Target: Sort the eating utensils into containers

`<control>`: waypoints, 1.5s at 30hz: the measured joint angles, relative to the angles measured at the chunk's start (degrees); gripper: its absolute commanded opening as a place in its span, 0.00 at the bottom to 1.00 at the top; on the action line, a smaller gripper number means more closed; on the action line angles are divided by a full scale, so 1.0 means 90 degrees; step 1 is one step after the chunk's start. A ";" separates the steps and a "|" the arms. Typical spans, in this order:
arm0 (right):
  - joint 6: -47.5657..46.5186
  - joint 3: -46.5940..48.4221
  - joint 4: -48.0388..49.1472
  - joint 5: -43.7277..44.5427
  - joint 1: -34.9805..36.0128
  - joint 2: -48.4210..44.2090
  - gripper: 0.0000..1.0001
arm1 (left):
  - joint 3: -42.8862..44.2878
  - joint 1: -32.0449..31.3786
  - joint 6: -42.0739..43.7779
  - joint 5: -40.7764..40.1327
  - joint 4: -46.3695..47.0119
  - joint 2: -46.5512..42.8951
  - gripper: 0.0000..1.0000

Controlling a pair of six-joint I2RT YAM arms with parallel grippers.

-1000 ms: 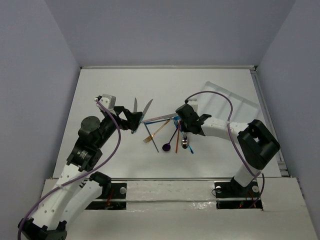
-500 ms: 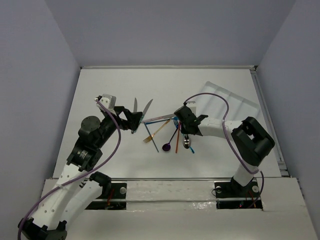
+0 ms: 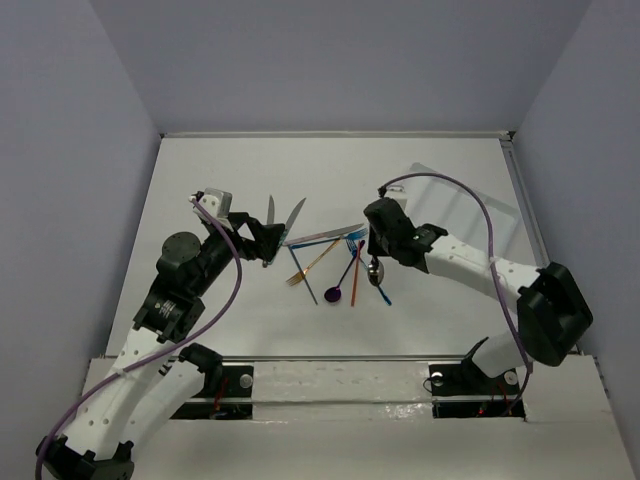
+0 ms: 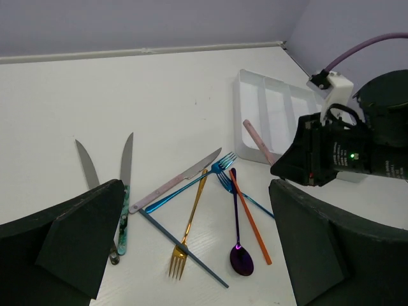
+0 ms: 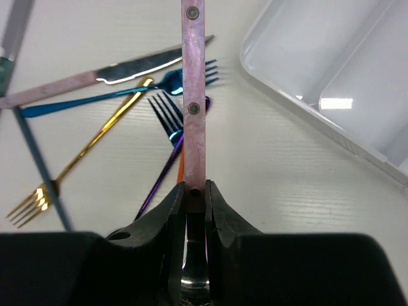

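Note:
The eating utensils lie in a loose pile mid-table: a gold fork (image 4: pixel 191 220), a purple spoon (image 4: pixel 237 229), an orange piece (image 4: pixel 250 217), blue forks (image 4: pixel 185 190), a pink-handled knife (image 4: pixel 175 182) and a dark blue rod (image 4: pixel 182 248). Two silver knives (image 3: pixel 283 222) lie apart to the left. My right gripper (image 5: pixel 195 194) is shut on the neck of the silver spoon's pinkish handle (image 5: pixel 193 95), holding it above the pile; its bowl (image 3: pixel 376 268) hangs under the fingers. My left gripper (image 4: pixel 197 255) is open over the table near the knives, holding nothing. The white divided container (image 3: pixel 470 205) lies at the back right.
The tray's near rim (image 5: pixel 299 95) is just right of the held spoon. Purple cables (image 3: pixel 450 195) loop above each arm. Grey walls close in the table on three sides, and a raised rail (image 3: pixel 530 230) runs along its right edge.
The right gripper has shut on the pinkish-handled spoon and raised it off the pile, while its elbow swung out to the right. The left arm has not moved.

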 measured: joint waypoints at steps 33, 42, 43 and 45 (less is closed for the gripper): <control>0.0775 0.1319 0.2081 0.0687 -0.2596 0.2084 0.50 | 0.0000 0.0000 -0.0002 0.0002 0.0000 -0.0121 0.99; 0.0413 0.1307 0.2195 0.0211 -0.2628 0.1916 0.70 | 0.0000 0.0000 -0.0002 0.0002 0.0000 -0.0119 0.99; 0.0323 0.1253 0.2217 0.0075 -0.2623 0.1773 0.67 | 0.0000 0.0000 0.0000 0.0002 0.0000 -0.0119 0.99; 0.0155 0.1049 0.2266 -0.0175 -0.2543 0.1428 0.63 | 0.0000 0.0000 -0.0002 0.0002 -0.0002 -0.0119 0.99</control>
